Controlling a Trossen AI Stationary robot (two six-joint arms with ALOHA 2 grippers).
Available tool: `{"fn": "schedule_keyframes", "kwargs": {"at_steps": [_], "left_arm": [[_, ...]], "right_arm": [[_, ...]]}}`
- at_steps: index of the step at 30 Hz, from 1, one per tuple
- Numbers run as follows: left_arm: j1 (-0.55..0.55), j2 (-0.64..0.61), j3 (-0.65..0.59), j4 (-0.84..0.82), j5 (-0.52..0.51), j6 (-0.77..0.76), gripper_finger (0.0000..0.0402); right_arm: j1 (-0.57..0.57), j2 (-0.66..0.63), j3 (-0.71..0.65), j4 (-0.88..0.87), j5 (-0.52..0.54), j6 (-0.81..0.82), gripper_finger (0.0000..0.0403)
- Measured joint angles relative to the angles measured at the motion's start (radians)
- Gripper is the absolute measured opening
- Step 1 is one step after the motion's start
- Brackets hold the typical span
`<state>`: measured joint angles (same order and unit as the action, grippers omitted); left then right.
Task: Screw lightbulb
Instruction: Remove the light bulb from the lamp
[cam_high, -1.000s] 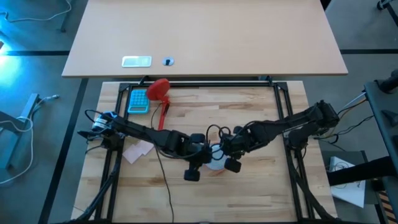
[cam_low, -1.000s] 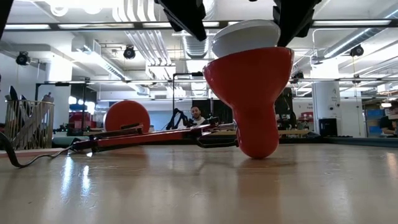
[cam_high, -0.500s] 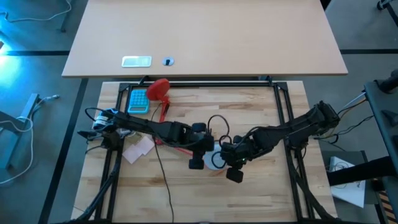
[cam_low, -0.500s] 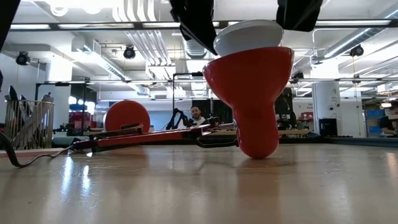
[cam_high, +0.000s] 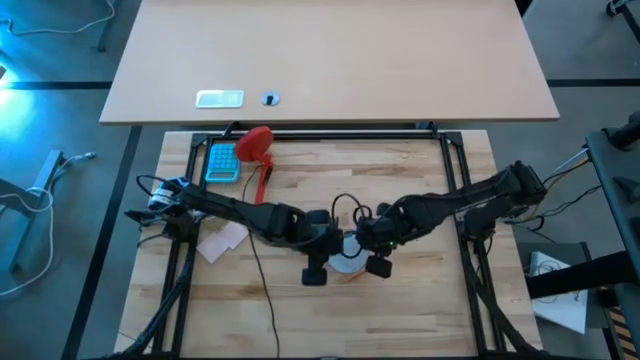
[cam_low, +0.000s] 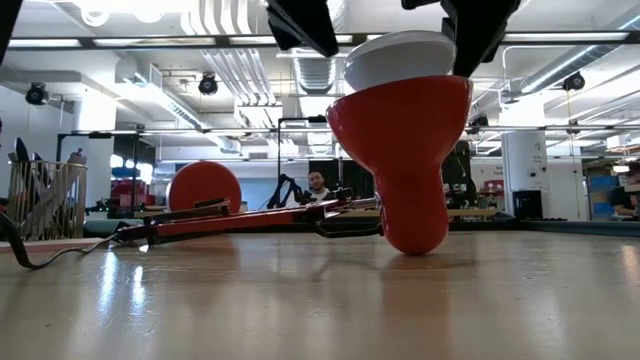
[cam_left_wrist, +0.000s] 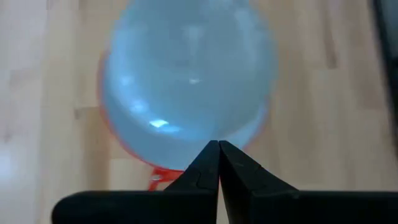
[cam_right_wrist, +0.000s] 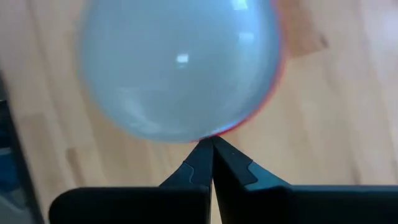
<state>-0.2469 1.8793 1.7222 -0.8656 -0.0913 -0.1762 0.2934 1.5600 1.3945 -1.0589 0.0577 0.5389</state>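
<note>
The lightbulb (cam_low: 398, 60) sat dome-up in the mouth of the red lamp shade (cam_low: 405, 160), which stood near the middle of the wooden table (cam_high: 420, 300). The left gripper (cam_left_wrist: 218, 149) and the right gripper (cam_right_wrist: 212, 144) were beside the bulb's dome on opposite sides, each with fingers pressed together, gripping nothing. The screwing step seemed under way; next, the shut grippers would likely keep turning the bulb from its two sides.

Robotics lab/workshop: exposed ceiling ducts (cam_low: 240, 70), strip lights, equipment racks, person (cam_low: 317, 186) at bench behind wood table (cam_low: 320, 300).
</note>
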Motion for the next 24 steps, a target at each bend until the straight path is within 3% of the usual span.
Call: {"fn": "schedule_keyframes", "kwargs": {"at_steps": [6, 13, 19, 24], "left_arm": [[-0.028, 0.000, 0.021, -0.065, 0.002, -0.013, 0.0000], [0.007, 0.009, 0.020, -0.068, -0.086, 0.002, 0.0000], [0.047, 0.039, 0.018, -0.058, -0.069, -0.001, 0.0000], [0.034, 0.044, 0.016, -0.061, 0.013, 0.014, 0.0000]], "right_arm": [[-0.018, -0.023, 0.000, -0.012, -0.013, -0.028, 0.0000], [-0.008, -0.035, -0.002, 0.010, -0.187, -0.062, 0.0000], [-0.003, -0.002, -0.002, 0.083, -0.190, -0.062, 0.0000], [-0.003, 0.019, -0.002, 0.099, -0.150, -0.086, 0.0000]]}}
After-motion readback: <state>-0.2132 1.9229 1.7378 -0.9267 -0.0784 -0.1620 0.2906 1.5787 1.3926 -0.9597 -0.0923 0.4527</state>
